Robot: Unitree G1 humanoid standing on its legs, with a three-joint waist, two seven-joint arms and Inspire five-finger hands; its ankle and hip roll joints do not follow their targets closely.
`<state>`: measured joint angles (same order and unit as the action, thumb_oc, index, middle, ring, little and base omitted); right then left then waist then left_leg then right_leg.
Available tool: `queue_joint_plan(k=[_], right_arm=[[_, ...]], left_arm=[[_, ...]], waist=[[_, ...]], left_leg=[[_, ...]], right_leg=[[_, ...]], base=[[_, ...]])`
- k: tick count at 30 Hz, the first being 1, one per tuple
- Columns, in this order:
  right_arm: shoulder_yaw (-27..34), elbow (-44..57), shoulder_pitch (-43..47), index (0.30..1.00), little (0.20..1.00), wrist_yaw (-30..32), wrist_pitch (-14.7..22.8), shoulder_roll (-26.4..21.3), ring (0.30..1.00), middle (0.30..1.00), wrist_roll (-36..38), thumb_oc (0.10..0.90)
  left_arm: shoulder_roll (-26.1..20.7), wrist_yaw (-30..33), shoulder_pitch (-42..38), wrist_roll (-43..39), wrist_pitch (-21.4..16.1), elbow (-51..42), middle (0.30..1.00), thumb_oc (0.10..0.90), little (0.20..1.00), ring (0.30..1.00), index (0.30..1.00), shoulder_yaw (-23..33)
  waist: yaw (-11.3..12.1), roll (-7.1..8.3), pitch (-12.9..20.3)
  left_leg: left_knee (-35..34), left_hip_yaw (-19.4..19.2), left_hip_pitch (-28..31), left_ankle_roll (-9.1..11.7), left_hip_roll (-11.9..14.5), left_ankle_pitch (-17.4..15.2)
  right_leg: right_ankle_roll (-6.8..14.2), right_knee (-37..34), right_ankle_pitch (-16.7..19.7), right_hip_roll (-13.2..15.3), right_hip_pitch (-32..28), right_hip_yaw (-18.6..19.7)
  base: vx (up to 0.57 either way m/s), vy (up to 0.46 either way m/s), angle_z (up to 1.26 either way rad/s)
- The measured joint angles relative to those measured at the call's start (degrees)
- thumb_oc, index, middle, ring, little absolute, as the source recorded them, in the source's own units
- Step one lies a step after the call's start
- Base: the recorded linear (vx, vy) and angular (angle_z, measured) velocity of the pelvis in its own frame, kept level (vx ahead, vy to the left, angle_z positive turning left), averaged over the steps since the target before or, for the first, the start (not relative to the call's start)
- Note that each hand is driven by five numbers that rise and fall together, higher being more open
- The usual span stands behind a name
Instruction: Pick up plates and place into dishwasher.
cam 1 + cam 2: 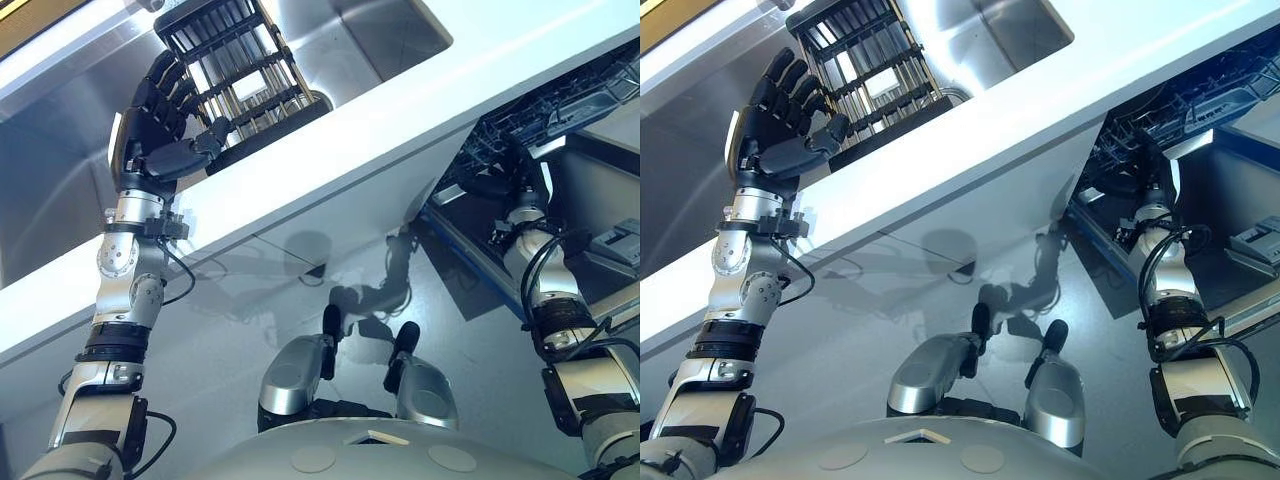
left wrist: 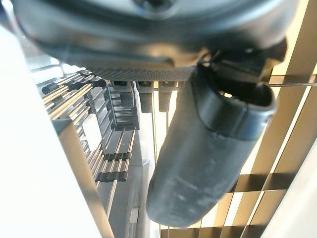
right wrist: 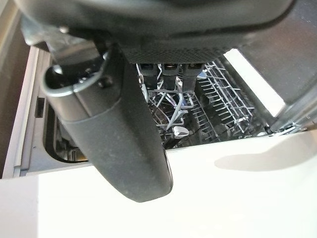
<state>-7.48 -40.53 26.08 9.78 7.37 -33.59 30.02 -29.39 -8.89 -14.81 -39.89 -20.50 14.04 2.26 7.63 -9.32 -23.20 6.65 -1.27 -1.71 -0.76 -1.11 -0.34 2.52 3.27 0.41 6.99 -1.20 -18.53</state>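
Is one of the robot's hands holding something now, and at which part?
Nothing is held. The left hand is open beside the dish rack; the right hand reaches open toward the dishwasher rack.

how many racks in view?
2. A dark dish rack in the sink by the left robot hand; a dishwasher rack past the right robot hand. Plates, if any, are hidden.
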Motion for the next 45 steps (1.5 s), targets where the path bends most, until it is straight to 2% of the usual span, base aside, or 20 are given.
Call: queue_joint_plan(k=[5, 8, 11, 15, 19, 22, 25, 29, 32, 34, 36, 40, 42, 45], right_arm=[[3.81, 1.17, -4.17, 0.9, 0.9, 1.18, 0.75, 3.66, 0.9, 0.9, -4.47, 0.8], [6.8, 4.5, -8.29, 0.9, 0.9, 1.25, 1.9, 5.64, 0.9, 0.9, -6.38, 0.8], [7.23, 5.61, -13.47, 0.9, 0.9, 0.96, 2.64, 8.73, 0.9, 0.9, -6.87, 0.8], [9.64, 5.64, -19.6, 0.9, 0.9, -4.91, 2.38, 12.74, 0.9, 0.9, -0.41, 0.8], [11.8, 5.64, -22.42, 0.9, 0.9, -11.56, 2.14, 13.18, 0.9, 0.9, 7.1, 0.8], [13.97, 5.63, -22.88, 0.9, 0.9, -13.85, 2.28, 13.73, 0.9, 0.9, 11.68, 0.8], [14.28, 5.63, -22.73, 0.9, 0.9, -11.16, 3.71, 14.07, 0.9, 0.9, 12.26, 0.8], [14.86, 5.62, -21.7, 0.9, 0.9, -0.15, 8.1, 14.3, 0.9, 0.9, 6.98, 0.8], [17.15, 6.08, -21.21, 0.9, 0.9, 4.15, 9.42, 13.78, 0.9, 0.9, 3.75, 0.8], [18.8, 6.81, -21.26, 0.9, 0.9, 4.3, 10.14, 13.47, 0.9, 0.9, 3.57, 0.8], [20.83, 7.89, -21.53, 0.9, 0.9, -0.31, 10.71, 13.26, 0.9, 0.9, 5.74, 0.8], [21.57, 7.53, -21.91, 0.9, 0.9, -11.53, 11.25, 11.82, 0.9, 0.9, 14.98, 0.8], [22.66, 6.17, -21.88, 0.9, 0.9, -13.13, 11.18, 11.68, 0.9, 0.9, 16.99, 0.8], [23.01, 2.15, -21.71, 0.9, 0.9, -11.12, 10.97, 8.86, 0.9, 0.9, 17.42, 0.8]], left_arm=[[-0.48, 1.93, 2.37, 0.03, -0.05, -3.95, 0.9, 0.8, 0.9, 0.9, 0.9, 0.98], [-0.33, 2.15, 3.54, 0.06, -1.04, -4.61, 0.9, 0.8, 0.9, 0.9, 0.9, 1.23], [-0.3, 2.32, 4.72, 0.05, -1.17, -5.55, 0.9, 0.8, 0.9, 0.9, 0.9, 2.72], [0.86, 2.43, 6.73, 0.08, -1.01, -5.59, 0.9, 0.8, 0.9, 0.9, 0.9, 5.52], [1.32, 2.42, 8.17, 0.09, -0.91, -5.59, 0.9, 0.8, 0.9, 0.9, 0.9, 7.62], [1.3, 2.42, 8.78, 0.09, -0.83, -5.49, 0.9, 0.8, 0.9, 0.9, 0.9, 7.72], [1.29, 2.35, 8.94, 0.11, -0.8, -5.51, 0.9, 0.8, 0.9, 0.9, 0.9, 7.66], [0.86, 3.13, 8.95, 0.61, 0.07, -5.59, 0.9, 0.8, 0.9, 0.9, 0.9, 7.6], [0.24, 4.06, 9.25, 0.83, 0.38, -5.38, 0.9, 0.8, 0.9, 0.9, 0.9, 7.55], [-0.16, 4.63, 9.3, 1.55, 0.43, -5.08, 0.9, 0.8, 0.9, 0.9, 0.9, 7.57], [-0.83, 4.74, 9.42, 1.6, 0.72, -4.6, 0.9, 0.8, 0.9, 0.9, 0.9, 7.66], [-1.57, 4.95, 9.19, 1.61, 0.68, -2.39, 0.9, 0.8, 0.9, 0.9, 0.9, 7.75], [-1.74, 5.44, 8.77, 1.68, 0.69, -1.14, 0.9, 0.8, 0.9, 0.9, 0.9, 7.58], [-2.07, 8.16, 7.11, 1.86, 0.7, 0.98, 0.9, 0.8, 0.9, 0.9, 0.9, 7.02]], waist=[[-0.03, 1.88, 0.22], [-0.17, 2.37, 0.3], [-0.94, 3.57, 0.79], [-2.07, 4.04, 0.92], [-3.29, 4.21, 1.0], [-3.44, 4.51, 1.67], [-3.51, 5.0, 2.34], [-3.62, 5.27, 2.68], [-3.94, 5.33, 2.74], [-4.46, 5.48, 2.82], [-5.05, 5.73, 3.12], [-6.18, 6.12, 4.46], [-6.52, 6.26, 5.11], [-6.72, 6.35, 5.33]], left_leg=[[-0.14, -0.78, 0.02, -0.11, -0.02, -0.25], [-0.13, -1.57, 0.18, -0.32, -0.06, -0.47], [-0.14, -2.15, 0.43, -0.38, -0.04, -0.61], [-0.47, -3.54, 1.38, -0.6, -0.05, -0.79], [-0.95, -4.4, 1.64, -0.7, -0.04, -0.74], [-1.07, -5.16, 1.7, -0.71, -0.02, -0.75], [-1.33, -5.55, 2.08, -0.72, 0.0, -0.72], [-1.37, -5.88, 2.14, -0.78, -0.04, -0.76], [-1.37, -6.35, 2.31, -0.84, -0.01, -0.82], [-1.37, -6.47, 2.39, -0.86, -0.01, -0.85], [-1.36, -6.72, 2.37, -0.85, 0.04, -0.97], [-1.35, -7.14, 2.18, -0.82, 0.17, -1.05], [-1.31, -7.23, 2.33, -0.74, 0.23, -1.1], [-0.99, -7.72, 2.49, -0.66, 0.87, -1.19]], right_leg=[[0.01, 0.05, -0.01, 0.0, 0.65, 0.99], [0.03, 0.34, 0.0, 0.08, 0.95, 2.04], [0.06, 0.39, -0.01, 0.08, 1.01, 2.43], [0.25, 0.67, 0.1, 0.16, 1.03, 3.9], [0.41, 0.67, 0.21, 0.18, 1.42, 4.76], [0.49, 0.73, 0.29, 0.14, 1.8, 5.47], [0.58, 0.72, 0.41, 0.14, 1.73, 5.73], [0.63, 0.72, 0.49, 0.13, 1.89, 6.2], [0.64, 0.72, 0.58, 0.06, 1.98, 6.78], [0.64, 0.74, 0.6, 0.02, 2.03, 6.95], [0.63, 0.78, 0.61, -0.05, 2.31, 7.37], [0.57, 0.83, 0.66, -0.25, 2.96, 8.4], [0.56, 0.81, 0.66, -0.33, 2.89, 8.51], [0.55, 0.98, 0.63, -0.4, 2.87, 8.72]], base=[[-0.06, 0.018, -0.08], [-0.02, 0.022, -0.12], [0.01, 0.008, -0.09], [0.03, -0.014, -0.17], [0.02, -0.027, -0.11], [0.03, -0.034, -0.12], [0.01, -0.055, -0.05], [-0.02, -0.076, -0.04], [-0.03, -0.095, -0.09], [-0.05, -0.144, -0.06], [-0.04, -0.144, -0.12], [-0.04, -0.155, -0.12], [-0.04, -0.161, -0.03], [-0.04, -0.153, -0.05]])
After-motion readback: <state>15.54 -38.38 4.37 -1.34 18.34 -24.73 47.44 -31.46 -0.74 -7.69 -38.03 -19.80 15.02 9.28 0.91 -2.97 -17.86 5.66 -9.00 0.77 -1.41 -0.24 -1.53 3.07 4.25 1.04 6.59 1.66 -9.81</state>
